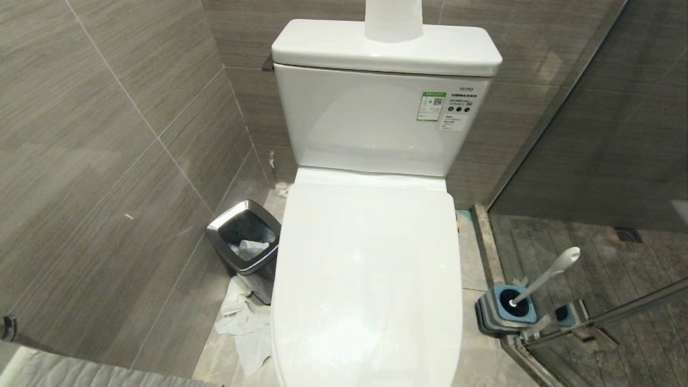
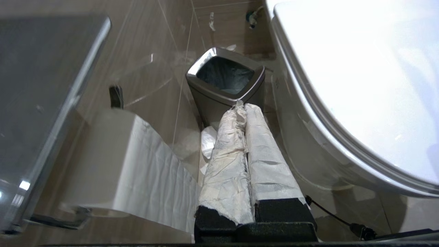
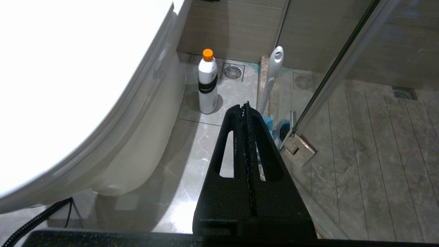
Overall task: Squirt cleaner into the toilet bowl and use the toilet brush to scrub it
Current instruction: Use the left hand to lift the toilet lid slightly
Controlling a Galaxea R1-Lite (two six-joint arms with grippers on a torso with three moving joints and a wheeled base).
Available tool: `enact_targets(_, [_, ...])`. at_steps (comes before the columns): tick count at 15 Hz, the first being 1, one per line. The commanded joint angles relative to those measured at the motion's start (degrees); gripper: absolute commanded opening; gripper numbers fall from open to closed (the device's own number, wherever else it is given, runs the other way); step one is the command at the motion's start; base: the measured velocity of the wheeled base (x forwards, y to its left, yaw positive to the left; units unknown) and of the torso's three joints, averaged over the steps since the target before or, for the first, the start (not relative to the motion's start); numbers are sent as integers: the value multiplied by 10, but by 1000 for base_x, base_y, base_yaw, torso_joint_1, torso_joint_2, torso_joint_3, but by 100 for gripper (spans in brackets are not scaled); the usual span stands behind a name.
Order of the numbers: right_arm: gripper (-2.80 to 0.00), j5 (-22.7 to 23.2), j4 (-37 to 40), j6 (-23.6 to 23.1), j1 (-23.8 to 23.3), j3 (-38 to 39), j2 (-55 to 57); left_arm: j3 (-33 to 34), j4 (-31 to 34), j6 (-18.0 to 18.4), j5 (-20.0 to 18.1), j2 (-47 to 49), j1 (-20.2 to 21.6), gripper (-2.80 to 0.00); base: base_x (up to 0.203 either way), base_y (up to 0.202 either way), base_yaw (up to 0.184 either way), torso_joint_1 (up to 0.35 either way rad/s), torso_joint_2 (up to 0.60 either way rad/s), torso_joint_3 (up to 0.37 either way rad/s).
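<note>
The white toilet point(image 1: 365, 269) stands in the middle with its lid down, so the toilet bowl is hidden. The tank point(image 1: 376, 123) behind it bears a green-white sticker. To the toilet's right, the toilet brush point(image 1: 548, 274) leans in its blue-and-grey holder point(image 1: 505, 312), bristles hidden. The cleaner, a white bottle with an orange cap point(image 3: 207, 82), stands on the floor beside the toilet base. My left gripper point(image 2: 241, 104), fingers wrapped in white paper, is shut and empty, low beside the toilet's left side. My right gripper point(image 3: 246, 104) is shut and empty, low on the right, short of the brush handle point(image 3: 272, 75).
A chrome-rimmed bin point(image 1: 244, 242) stands left of the toilet with crumpled tissue point(image 1: 244, 328) on the floor beside it. A toilet paper roll point(image 2: 113, 161) hangs on the left wall. The glass shower door point(image 1: 591, 322) and its hinge stand right behind the brush holder. Tiled walls close in.
</note>
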Motion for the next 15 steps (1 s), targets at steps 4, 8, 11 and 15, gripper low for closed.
enact_targets(4, [-280, 0, 0, 0, 0, 14, 0, -110, 20, 16, -11, 111, 0, -280, 0, 0, 0, 0, 0, 0])
enact_targets(8, [-280, 0, 0, 0, 0, 14, 0, -222, 20, 19, -12, 245, 0, -280, 0, 0, 0, 0, 0, 0])
enact_targets(11, [-280, 0, 0, 0, 0, 15, 0, -290, 20, 20, -15, 337, 0, -280, 0, 0, 0, 0, 0, 0])
enact_targets(15, [-280, 0, 0, 0, 0, 14, 0, -359, 20, 20, -28, 438, 0, -280, 0, 0, 0, 0, 0, 0])
